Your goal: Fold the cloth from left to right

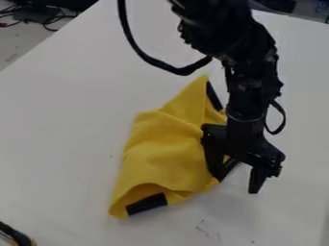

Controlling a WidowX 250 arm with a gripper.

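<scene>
The gripper (239,178) hangs over the right edge of the yellow cloth (164,149). It is open, one finger against or over the cloth's lower right edge, the other out to the right above the white table. I cannot tell whether the near finger touches the fabric. The cloth lies crumpled and partly folded over, with a pointed corner at the top and black patches at its upper right and lower edge. Its bottom left edge curls up slightly. The arm and gripper hide part of the right side.
The white table (57,125) surrounds the cloth. Dark cables (48,20) lie past its upper left edge. A dark object (14,235) stands at the bottom left corner. A loop of the arm's cable (183,70) hangs above the cloth.
</scene>
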